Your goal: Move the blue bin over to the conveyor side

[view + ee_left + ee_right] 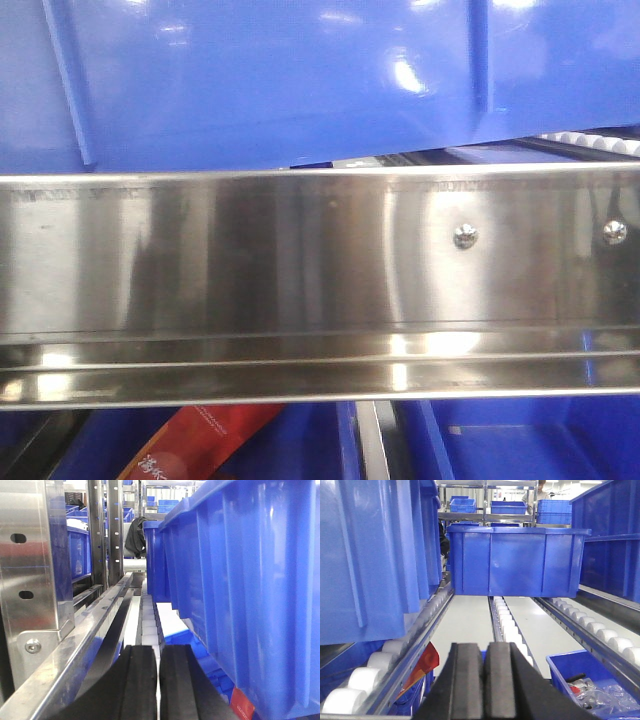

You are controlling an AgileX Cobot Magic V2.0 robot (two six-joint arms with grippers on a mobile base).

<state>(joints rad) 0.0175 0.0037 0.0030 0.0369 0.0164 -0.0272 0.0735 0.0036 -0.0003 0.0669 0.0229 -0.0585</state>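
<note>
The blue bin (280, 80), glossy with thin vertical ribs, fills the top of the front view above a steel rail. Its wall stands close on the right of the left wrist view (250, 580) and close on the left of the right wrist view (370, 555). My left gripper (159, 680) is shut and empty, beside the bin's wall and apart from it. My right gripper (485, 680) is shut and empty, on the bin's other side, over the roller lane. The conveyor is out of view.
A polished steel rail (300, 260) crosses the front view. Below it are blue crates, one with a red packet (200, 445). A second blue bin (517, 560) sits ahead on white rollers (507, 625). A lower crate (560, 662) holds packets. A steel rack upright (35, 555) stands on the left.
</note>
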